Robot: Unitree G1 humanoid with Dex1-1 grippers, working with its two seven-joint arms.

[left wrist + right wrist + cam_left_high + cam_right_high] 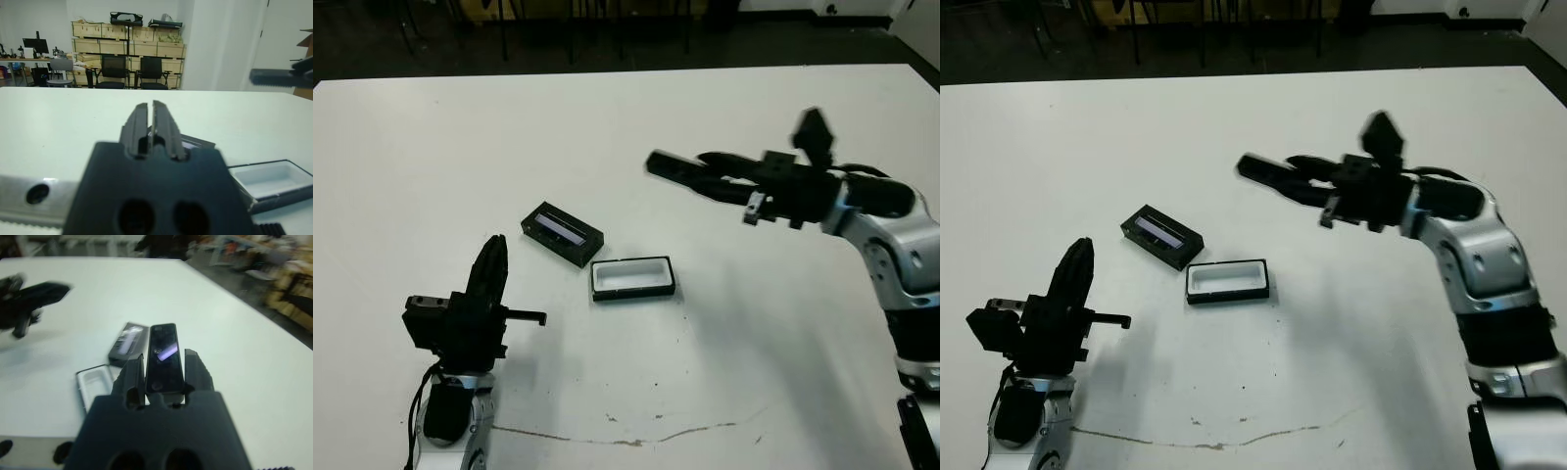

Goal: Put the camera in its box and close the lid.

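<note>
My right gripper (713,176) hangs above the table's middle right, shut on the camera (668,168), a slim black bar that sticks out past its fingers toward the left. In the right wrist view the camera (164,355) lies clamped between the two fingers. The box (631,278), a black-rimmed tray with white lining, lies open on the table, below and left of the camera. The lid (562,233), black with a glossy strip, rests just beyond the box's left end. My left gripper (495,255) stands shut and empty at the near left, apart from both.
A thin dark scuff line (636,438) runs along the table near its front edge. Beyond the table's far edge, office chairs (132,73) and shelves of cardboard boxes (128,41) show in the left wrist view.
</note>
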